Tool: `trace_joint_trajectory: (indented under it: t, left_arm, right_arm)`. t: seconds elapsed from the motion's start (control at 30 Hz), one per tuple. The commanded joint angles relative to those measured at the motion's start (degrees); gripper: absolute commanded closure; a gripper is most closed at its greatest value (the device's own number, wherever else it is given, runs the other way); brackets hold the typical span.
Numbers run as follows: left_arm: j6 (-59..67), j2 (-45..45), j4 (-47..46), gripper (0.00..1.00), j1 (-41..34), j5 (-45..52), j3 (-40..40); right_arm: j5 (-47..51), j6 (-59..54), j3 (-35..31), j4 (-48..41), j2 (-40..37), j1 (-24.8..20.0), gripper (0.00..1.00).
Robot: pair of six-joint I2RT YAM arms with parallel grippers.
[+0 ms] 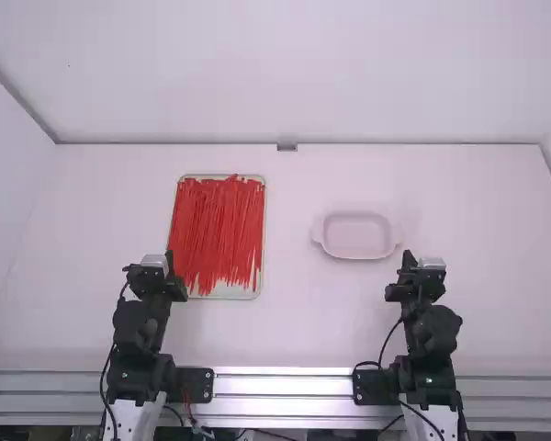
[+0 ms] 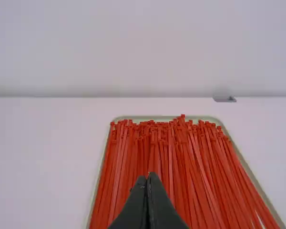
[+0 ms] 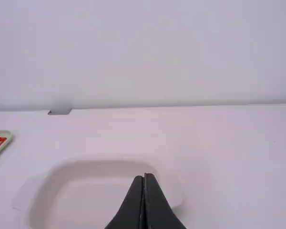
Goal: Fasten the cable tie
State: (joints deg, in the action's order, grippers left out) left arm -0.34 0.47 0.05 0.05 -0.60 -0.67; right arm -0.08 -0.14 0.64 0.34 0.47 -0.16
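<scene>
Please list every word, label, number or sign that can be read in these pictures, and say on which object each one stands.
There is no readable text.
The cable ties, their tray, the white dish and the table show no print, label or number.
</scene>
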Motion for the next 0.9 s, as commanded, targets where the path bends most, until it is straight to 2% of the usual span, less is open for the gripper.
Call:
trace_joint_trajectory:
  t: [0.0, 0.37, 0.87]
  left_arm:
    - [0.0, 0.02, 0.02, 1.0, 0.0, 0.0, 0.0]
    - [-0.2, 2.67, -0.8, 0.95, -0.28, 0.42, -2.64]
    - [-1.66, 16.44, -4.08, 0.74, -2.65, 1.39, -11.31]
  right_arm:
    - [0.09, -0.07, 0.0, -0.04, 0.0, 0.0, 1.0]
    - [-0.83, -0.15, 3.14, -0.52, 3.51, 0.4, 0.95]
    - [0.42, 1.06, 15.35, -4.54, 22.1, 3.76, 0.74]
